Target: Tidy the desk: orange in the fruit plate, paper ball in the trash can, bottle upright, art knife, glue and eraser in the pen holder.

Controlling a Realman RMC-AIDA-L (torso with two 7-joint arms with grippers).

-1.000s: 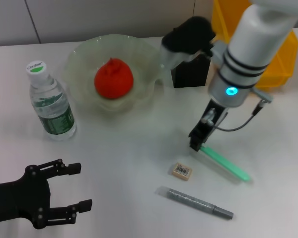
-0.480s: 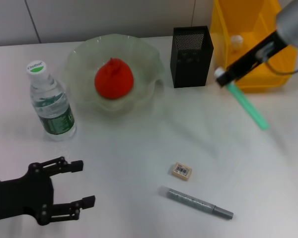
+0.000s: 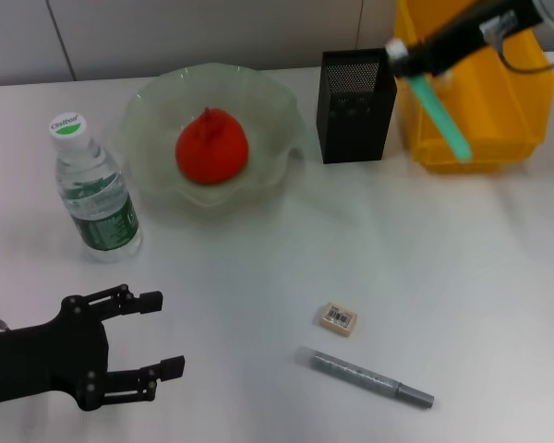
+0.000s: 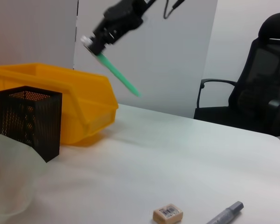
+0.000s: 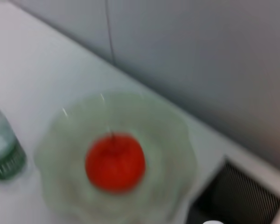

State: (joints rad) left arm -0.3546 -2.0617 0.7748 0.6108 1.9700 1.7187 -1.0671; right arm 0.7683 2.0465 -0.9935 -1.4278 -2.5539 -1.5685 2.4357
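Right tool point(image 3: 402, 53) clamps green glue near pen holder point(image 3: 354, 106); left tool point(image 3: 152, 334) spread wide, empty.

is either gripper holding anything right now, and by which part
The right gripper holds the green glue by its upper end, near the pen holder. The left gripper is open, holding nothing.

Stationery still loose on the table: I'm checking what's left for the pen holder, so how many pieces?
2: the eraser and, just nearer the robot, the grey art knife. The green glue is held in the right gripper.
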